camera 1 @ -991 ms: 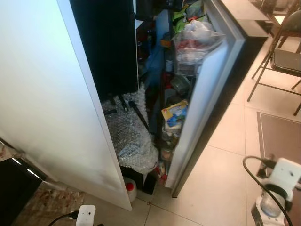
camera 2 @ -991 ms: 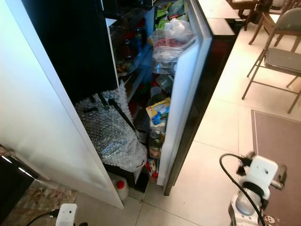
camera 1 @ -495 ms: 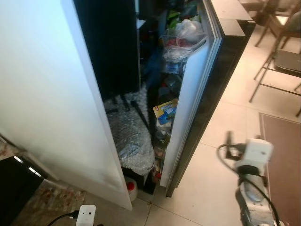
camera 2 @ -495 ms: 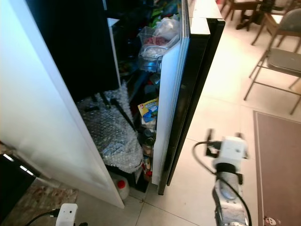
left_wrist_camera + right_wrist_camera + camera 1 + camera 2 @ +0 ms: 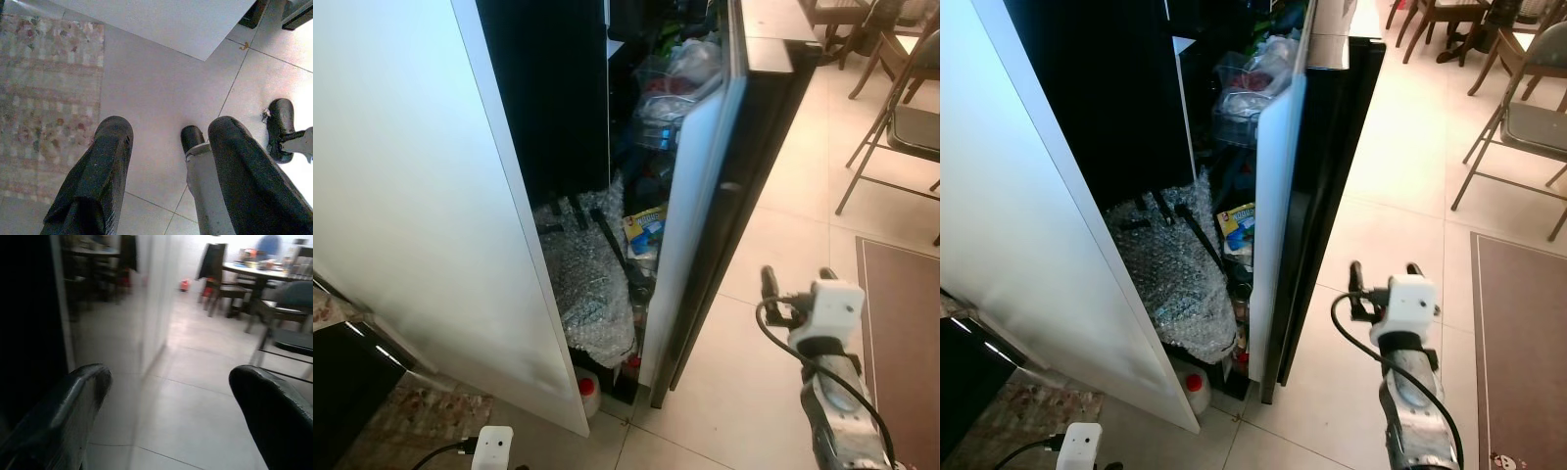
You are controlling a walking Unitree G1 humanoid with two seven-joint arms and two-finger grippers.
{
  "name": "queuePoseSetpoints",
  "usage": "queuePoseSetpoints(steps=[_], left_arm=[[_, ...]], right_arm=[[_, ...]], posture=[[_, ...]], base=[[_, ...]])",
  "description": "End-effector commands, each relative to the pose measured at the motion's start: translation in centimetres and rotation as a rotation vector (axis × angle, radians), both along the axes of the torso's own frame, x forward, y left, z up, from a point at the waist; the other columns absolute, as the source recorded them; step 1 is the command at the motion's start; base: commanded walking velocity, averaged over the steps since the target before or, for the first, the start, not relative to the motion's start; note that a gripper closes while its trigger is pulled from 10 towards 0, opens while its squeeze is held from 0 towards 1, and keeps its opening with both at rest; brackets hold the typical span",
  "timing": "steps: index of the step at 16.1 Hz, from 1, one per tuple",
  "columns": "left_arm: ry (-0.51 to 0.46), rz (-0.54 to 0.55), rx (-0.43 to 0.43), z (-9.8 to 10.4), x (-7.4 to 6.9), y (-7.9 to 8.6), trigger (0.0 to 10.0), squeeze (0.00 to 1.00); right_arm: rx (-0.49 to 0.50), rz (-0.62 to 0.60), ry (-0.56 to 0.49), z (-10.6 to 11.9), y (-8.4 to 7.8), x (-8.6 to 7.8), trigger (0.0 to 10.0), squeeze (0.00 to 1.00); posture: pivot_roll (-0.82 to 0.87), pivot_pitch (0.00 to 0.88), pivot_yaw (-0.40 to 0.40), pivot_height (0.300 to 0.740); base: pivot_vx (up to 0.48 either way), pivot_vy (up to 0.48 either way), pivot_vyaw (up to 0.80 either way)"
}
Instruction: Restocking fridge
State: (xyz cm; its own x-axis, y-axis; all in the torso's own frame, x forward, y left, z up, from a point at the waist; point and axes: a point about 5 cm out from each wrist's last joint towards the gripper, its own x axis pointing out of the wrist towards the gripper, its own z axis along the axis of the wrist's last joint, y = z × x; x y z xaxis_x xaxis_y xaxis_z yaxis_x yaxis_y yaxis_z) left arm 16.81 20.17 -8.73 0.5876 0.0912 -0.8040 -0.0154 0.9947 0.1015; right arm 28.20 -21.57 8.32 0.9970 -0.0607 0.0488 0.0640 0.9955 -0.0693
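The fridge's right door (image 5: 715, 186), black outside and white inside, stands partly open. Its inner shelves hold plastic bags of food (image 5: 671, 78) and a yellow and blue packet (image 5: 644, 227). A bundle of bubble wrap (image 5: 587, 284) with black straps fills the bottom of the fridge. My right gripper (image 5: 795, 279) is raised in front of the door's black outer face, a little apart from it, open and empty. In the right wrist view its fingers (image 5: 78, 387) frame the dark door and the tiled floor. My left gripper (image 5: 171, 127) hangs open over the floor.
A wide white door panel (image 5: 411, 196) stands open on the left. A red-capped bottle (image 5: 585, 392) sits on the floor under the fridge. Folding chairs (image 5: 901, 117) and a brown mat (image 5: 901, 294) are to the right; a patterned rug (image 5: 421, 416) lies at the lower left.
The right fridge door has swung partway shut. My right arm has risen and moved left toward the door's outer face.
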Motion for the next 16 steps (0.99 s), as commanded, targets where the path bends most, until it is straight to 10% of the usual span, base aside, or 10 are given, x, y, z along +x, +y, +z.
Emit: queuePoseSetpoints(steps=[1,16], left_arm=[[0.013,0.010,0.008,-0.2,-0.4,0.1,10.0,0.00],[-0.027,0.009,0.011,0.2,0.4,-0.2,10.0,0.00]], right_arm=[[0.013,0.072,-0.009,0.5,1.1,0.4,10.0,0.00],[0.002,0.394,-0.042,3.6,4.6,4.6,10.0,0.00]], posture=[[-0.18,0.060,0.008,0.740],[-0.17,0.070,0.009,0.740]], base=[[0.000,0.000,0.00],[0.000,0.000,0.00]])
